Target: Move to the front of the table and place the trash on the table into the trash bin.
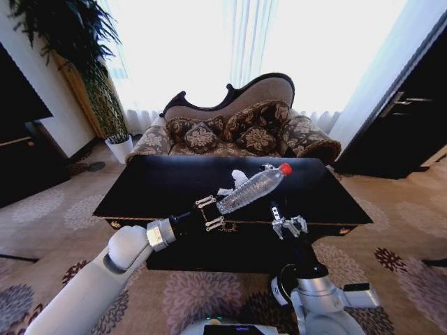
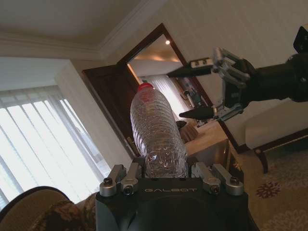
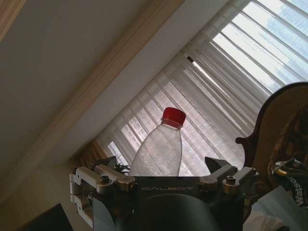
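our left gripper (image 1: 213, 213) clamps the bottle (image 1: 250, 190) above the worktop (image 1: 140, 188); right gripper (image 1: 288, 225) at 3 o'clock seems open; we carry level.

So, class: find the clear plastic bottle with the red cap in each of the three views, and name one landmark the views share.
Head view: the bottle lies slanted above the table, gripped by the left hand.
Left wrist view: the bottle rises from between that hand's fingers.
Right wrist view: the bottle stands beyond the right hand.
Shared landmark: the bright curtained window.
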